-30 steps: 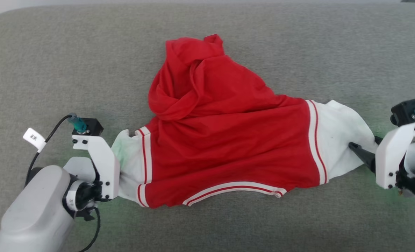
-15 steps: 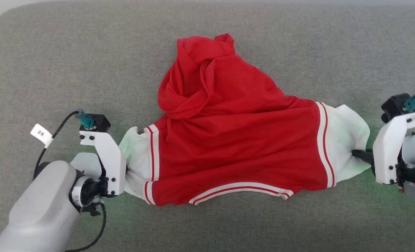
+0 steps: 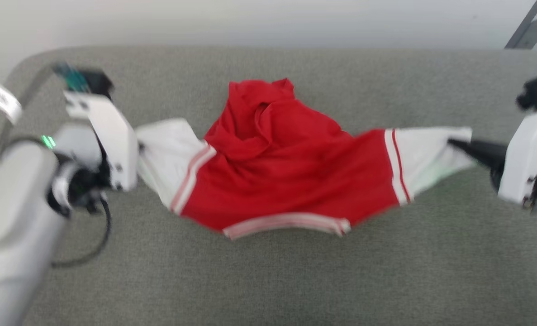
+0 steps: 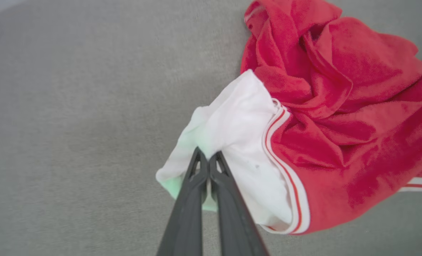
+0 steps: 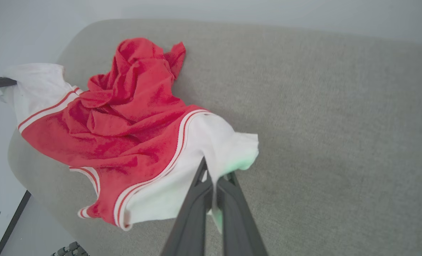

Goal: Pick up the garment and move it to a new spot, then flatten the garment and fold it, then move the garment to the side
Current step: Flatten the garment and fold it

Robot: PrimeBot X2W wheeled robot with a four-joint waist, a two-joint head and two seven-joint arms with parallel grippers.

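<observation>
Both hands are pinched shut on cloth. The left hand (image 4: 206,156) has its two dark fingers pressed together on the soft bright-red cloth garment (image 4: 338,117) at one white end panel (image 4: 239,121), and the right hand (image 5: 214,170) is clamped the same way on the opposite white end panel (image 5: 203,149).

In the head view, which is blurred, the garment (image 3: 286,172) is strung between the left hand (image 3: 139,147) and the right hand (image 3: 451,142). Its long axis runs left to right across the grey cloth-covered tabletop (image 3: 268,280), roughly parallel to the near edge. Each hand is at its own end, so neither is nearer. The red middle sags toward the near edge, with the striped hem lowest. A crumpled red bunch (image 3: 254,104) lies toward the far edge and seems to rest on the surface, though how much of the cloth is off the tabletop cannot be told.

The garment sits about midway between the left and right edges. A pale wall (image 3: 268,22) rises beyond the far edge. Judging from this, the carry to a new spot is under way, and the trailing bunch is the likeliest thing to drag.
</observation>
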